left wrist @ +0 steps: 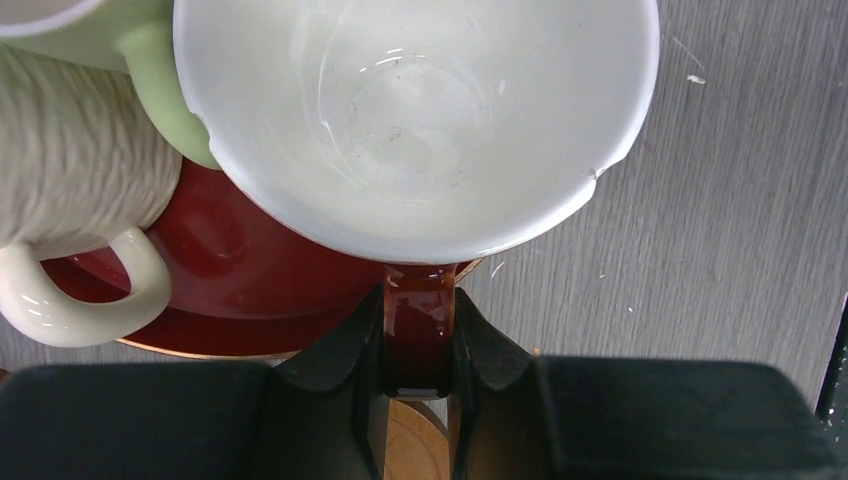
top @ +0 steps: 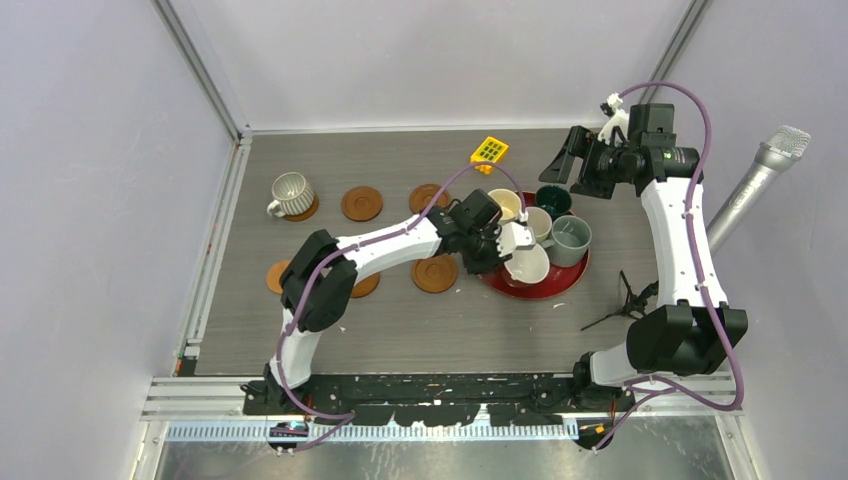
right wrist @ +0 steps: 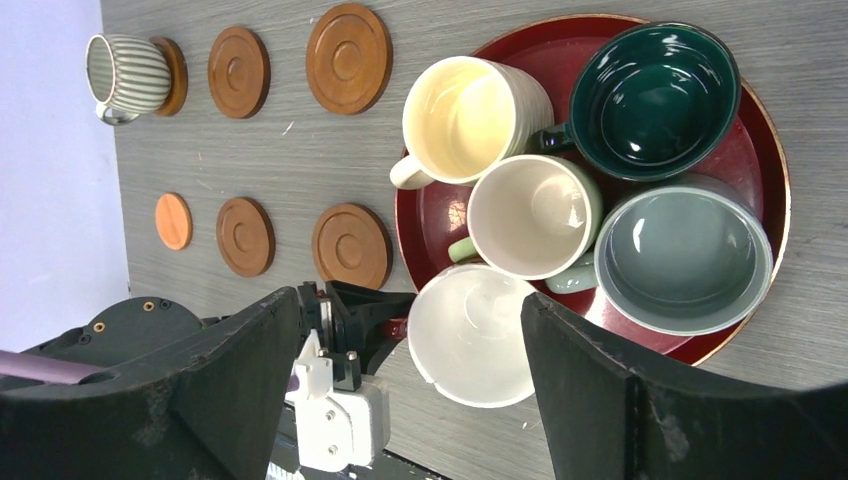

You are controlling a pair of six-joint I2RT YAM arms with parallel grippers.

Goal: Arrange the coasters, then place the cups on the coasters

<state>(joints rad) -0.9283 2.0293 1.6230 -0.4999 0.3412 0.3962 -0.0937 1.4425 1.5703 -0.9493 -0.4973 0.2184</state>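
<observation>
My left gripper (top: 503, 249) (left wrist: 420, 325) is shut on the brown handle (left wrist: 420, 335) of the brown cup with a white inside (top: 528, 264) (right wrist: 470, 335). That cup hangs over the near-left rim of the red tray (top: 560, 285) (right wrist: 762, 125). The cream (right wrist: 465, 118), pale green (right wrist: 530, 215), dark teal (right wrist: 655, 100) and grey (right wrist: 685, 258) cups stand on the tray. The ribbed cup (top: 290, 194) sits on a coaster at the far left. Five more coasters lie bare, the nearest (top: 435, 273) just left of the tray. My right gripper (top: 575, 160) (right wrist: 410, 300) hovers open high over the tray.
A yellow block (top: 489, 151) lies at the back of the table. A small black stand (top: 625, 300) sits right of the tray. A silver microphone-like rod (top: 760, 185) leans in from the right wall.
</observation>
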